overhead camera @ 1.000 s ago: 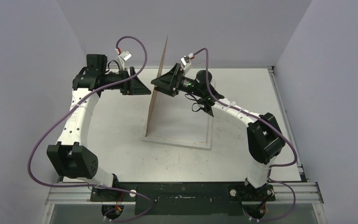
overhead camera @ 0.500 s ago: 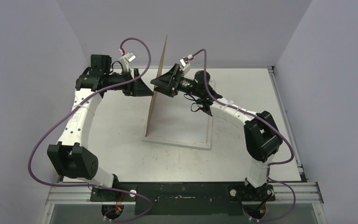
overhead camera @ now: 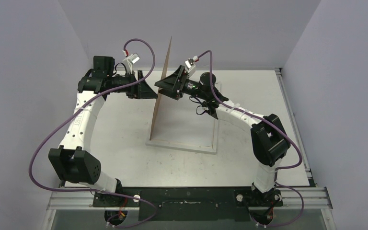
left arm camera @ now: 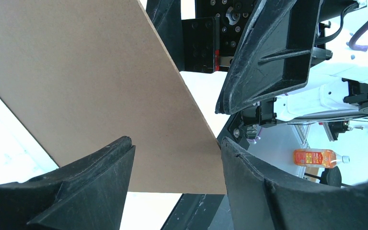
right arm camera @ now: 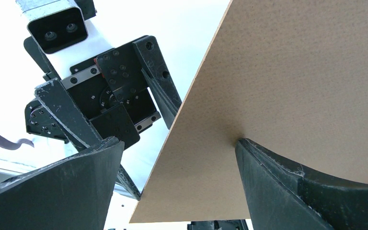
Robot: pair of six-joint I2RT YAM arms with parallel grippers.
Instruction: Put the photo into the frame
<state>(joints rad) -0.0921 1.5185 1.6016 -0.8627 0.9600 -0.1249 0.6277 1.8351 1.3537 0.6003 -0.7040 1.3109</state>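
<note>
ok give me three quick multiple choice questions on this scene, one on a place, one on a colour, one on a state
1. Where is the frame?
A. held in the air
B. flat on the table
C. leaning on the back wall

2. What colour is the upright board?
A. white
B. blue
C. brown

3. How is the right gripper?
A. open
B. shut on the board
C. out of view

Answers:
1 B, the top view shows it lying on the table.
2 C, both wrist views show a brown face.
3 A, its fingers stand wide apart, one tip against the board.
</note>
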